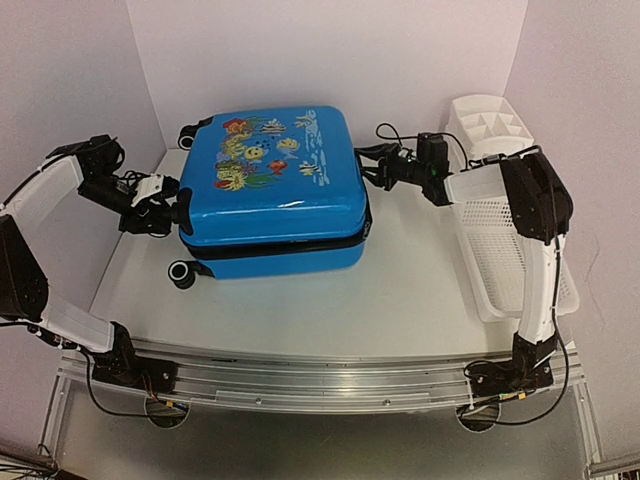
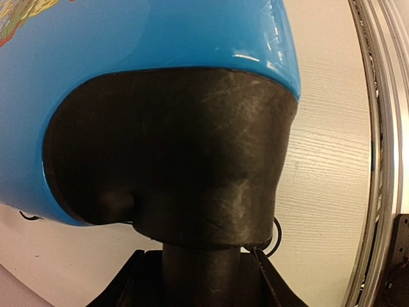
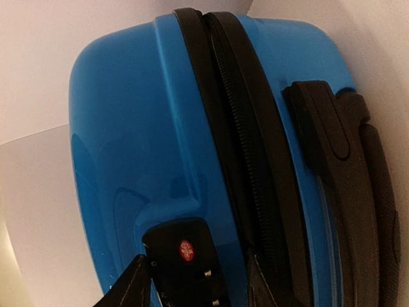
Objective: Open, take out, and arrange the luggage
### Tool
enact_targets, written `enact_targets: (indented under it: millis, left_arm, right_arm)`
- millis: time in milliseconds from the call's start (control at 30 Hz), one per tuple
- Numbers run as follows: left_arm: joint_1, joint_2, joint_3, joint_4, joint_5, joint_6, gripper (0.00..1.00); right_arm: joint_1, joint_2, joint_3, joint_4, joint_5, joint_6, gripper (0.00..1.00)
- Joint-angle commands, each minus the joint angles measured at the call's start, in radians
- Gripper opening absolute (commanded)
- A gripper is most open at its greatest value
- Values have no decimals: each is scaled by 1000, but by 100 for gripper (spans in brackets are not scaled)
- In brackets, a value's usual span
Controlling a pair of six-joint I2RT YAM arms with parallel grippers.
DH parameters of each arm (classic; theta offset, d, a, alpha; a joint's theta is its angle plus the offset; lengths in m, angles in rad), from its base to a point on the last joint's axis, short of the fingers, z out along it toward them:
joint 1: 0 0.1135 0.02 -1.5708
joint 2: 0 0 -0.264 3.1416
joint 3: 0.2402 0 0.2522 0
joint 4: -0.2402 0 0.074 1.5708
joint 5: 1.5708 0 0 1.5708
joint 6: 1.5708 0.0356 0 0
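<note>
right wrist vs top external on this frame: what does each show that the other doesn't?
Right wrist only: a black lock with a red badge sits between the right gripper's fingertips, beside the zip band's teeth. Top external only: the fish print on the lid, the left gripper at a wheel corner, the white basket to the right. Both: the blue luggage, lid down.

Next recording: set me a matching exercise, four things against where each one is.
1 luggage
2 white basket
3 left fingers
4 right fingers

A by the table's right edge
B either side of the lock
C either side of a black wheel mount
D lying flat mid-table, print up

Pairs: 1-D, 2-A, 3-C, 4-B
</note>
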Motion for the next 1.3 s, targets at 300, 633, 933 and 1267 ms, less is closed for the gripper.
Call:
enact_targets:
  millis: [300,633,933,1267]
  left_arm:
    - [-12,-33,27,115,-24,-152,0]
    - [-167,-111,-20,202,-19,-336,0]
    - [-183,-175,-130,260,-34,-414,0]
    - [-179,-171,-146,274,-48,-399,0]
  right_arm:
    - [78,-13,46,305,-29,215,26]
    - [129,-109,-17,280,48,192,24]
    - [132,-275,-138,-105,91,-67,31]
    - [98,-511,-127,-638,277,-467,57]
